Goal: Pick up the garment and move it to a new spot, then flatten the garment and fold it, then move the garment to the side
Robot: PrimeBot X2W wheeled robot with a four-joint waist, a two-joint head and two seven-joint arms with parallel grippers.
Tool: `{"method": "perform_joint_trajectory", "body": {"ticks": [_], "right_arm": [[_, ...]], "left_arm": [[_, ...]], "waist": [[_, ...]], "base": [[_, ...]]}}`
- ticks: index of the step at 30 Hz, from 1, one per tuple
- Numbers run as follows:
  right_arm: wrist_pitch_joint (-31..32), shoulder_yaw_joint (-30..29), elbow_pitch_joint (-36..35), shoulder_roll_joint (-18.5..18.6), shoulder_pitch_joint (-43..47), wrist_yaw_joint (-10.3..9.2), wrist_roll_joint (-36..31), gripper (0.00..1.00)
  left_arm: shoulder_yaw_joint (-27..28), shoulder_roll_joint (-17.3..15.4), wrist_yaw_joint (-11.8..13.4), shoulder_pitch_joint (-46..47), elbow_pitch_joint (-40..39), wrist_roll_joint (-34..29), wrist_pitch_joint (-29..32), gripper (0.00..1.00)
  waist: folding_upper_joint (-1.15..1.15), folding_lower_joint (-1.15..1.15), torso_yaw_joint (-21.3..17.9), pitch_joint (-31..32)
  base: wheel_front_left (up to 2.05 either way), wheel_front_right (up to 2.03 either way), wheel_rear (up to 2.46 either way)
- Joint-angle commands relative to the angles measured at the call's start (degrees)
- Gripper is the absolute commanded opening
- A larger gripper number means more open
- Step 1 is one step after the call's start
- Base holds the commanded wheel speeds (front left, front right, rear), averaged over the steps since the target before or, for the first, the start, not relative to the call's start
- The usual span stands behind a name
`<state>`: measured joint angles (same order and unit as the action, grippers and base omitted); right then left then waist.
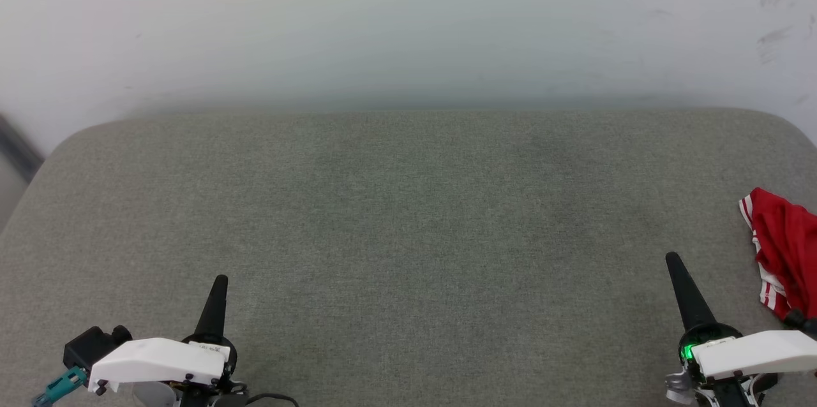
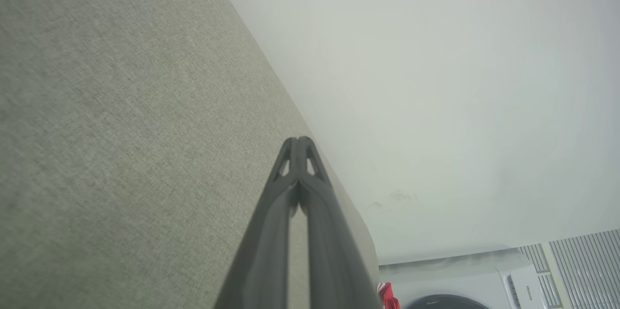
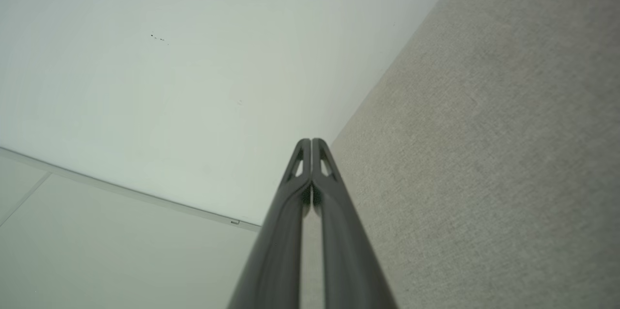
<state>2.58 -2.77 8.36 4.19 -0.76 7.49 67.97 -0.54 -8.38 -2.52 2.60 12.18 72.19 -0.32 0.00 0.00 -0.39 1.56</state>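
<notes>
The garment (image 1: 786, 247), red with red-and-white striped trim, lies crumpled at the far right edge of the grey fabric surface (image 1: 408, 215), partly cut off by the head view's edge. A sliver of the garment (image 2: 387, 295) also peeks past the left wrist view's bottom. My right gripper (image 1: 672, 259) is shut and empty at the lower right, a short way left of the garment. My left gripper (image 1: 221, 279) is shut and empty at the lower left, far from it. In the wrist views both the left gripper (image 2: 299, 139) and the right gripper (image 3: 310, 140) have their tips pressed together over the fabric.
A pale wall (image 1: 408, 24) rises directly behind the surface's far edge. The surface has rounded corners at back left and back right. A white appliance with a dark round door (image 2: 450, 294) stands beyond the surface's end in the left wrist view.
</notes>
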Motion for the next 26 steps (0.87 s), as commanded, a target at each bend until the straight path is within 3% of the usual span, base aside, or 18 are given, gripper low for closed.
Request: {"method": "perform_joint_trajectory", "body": {"ticks": [1,26], "right_arm": [[0.13,-0.15,-0.03,0.35,-1.31,0.01,1.39,0.00],[1.56,-1.26,3.19,0.09,-3.79,0.00,15.05,0.00]], "left_arm": [[0.64,0.13,-0.37,1.16,-0.23,1.03,0.33,0.00],[4.24,3.05,-3.12,2.89,0.98,11.86,3.96,0.00]], "waist": [[0.00,0.00,0.01,-0.04],[0.00,0.00,0.20,-0.89]], "base": [[0.00,0.00,0.00],[0.00,0.00,0.00]]}}
